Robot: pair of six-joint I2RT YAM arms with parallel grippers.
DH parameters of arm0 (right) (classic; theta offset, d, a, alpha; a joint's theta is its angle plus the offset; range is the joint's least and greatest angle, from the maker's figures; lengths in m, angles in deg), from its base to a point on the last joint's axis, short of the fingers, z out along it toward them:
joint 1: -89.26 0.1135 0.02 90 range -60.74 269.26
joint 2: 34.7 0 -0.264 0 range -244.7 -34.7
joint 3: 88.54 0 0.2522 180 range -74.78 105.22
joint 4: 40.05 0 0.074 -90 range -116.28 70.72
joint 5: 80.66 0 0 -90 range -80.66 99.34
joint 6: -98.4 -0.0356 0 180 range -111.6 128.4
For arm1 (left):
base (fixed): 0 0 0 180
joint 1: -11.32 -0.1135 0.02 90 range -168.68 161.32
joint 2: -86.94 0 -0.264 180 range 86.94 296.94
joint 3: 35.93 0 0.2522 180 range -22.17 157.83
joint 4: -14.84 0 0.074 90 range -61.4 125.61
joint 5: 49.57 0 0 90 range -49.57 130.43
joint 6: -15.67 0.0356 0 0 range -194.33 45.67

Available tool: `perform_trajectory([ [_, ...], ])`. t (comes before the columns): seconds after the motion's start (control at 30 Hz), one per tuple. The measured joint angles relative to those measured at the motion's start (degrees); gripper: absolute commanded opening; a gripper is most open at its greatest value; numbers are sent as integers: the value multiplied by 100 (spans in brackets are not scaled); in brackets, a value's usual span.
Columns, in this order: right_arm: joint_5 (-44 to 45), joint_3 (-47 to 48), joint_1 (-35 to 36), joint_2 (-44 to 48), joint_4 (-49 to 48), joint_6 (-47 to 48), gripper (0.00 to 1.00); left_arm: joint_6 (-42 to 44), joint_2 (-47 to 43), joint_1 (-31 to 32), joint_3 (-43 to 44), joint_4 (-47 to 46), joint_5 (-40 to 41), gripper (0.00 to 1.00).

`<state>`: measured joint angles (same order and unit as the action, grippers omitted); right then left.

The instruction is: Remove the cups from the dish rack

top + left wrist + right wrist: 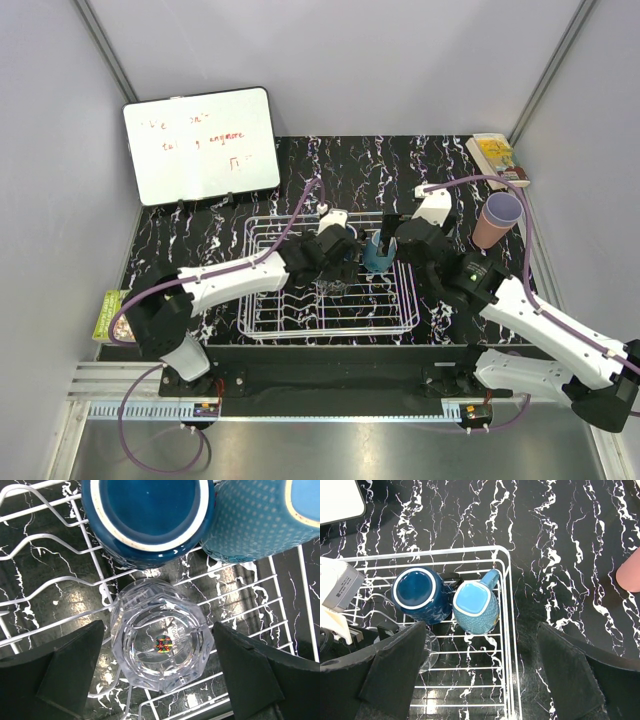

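Since they drain upside down, three cups sit in the white wire dish rack (258, 250) at the middle of the tabletop (200, 240): dark blue tumbler (417, 595), dotted teal mug (475, 605), clear faceted glass (160, 640). The left gripper (159, 647), jaws apart, straddles the glass to grasp it; the right gripper (481, 645), equally spread, hangs above. Two more stand near the right edge, a lavender cup (503, 208) nested in a salmon pink cup (490, 232).

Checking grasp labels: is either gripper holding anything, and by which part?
Nothing held. Left gripper open around the clear glass, not touching; right gripper open, empty.
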<state>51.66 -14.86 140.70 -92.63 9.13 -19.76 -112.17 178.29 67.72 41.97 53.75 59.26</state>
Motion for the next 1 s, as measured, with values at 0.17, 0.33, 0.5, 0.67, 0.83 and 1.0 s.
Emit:
perform_trajectory([
  [0.17,-9,-57,0,13,2,-39,100,17,4,17,0,-7,-13,63],
  [0.33,-26,-129,0,79,0,-68,100,87,4,20,0,-122,11,0],
  [0.5,-42,-177,0,201,15,-83,100,74,-55,24,-74,-175,42,0],
  [0.67,-39,-177,0,315,20,-83,100,111,-457,39,-179,-70,116,0],
  [0.83,-39,-177,0,369,22,-81,100,365,-1423,61,17,170,310,0],
  [1.0,-173,-177,0,376,20,-109,100,568,-2173,-4,402,83,407,0],
])
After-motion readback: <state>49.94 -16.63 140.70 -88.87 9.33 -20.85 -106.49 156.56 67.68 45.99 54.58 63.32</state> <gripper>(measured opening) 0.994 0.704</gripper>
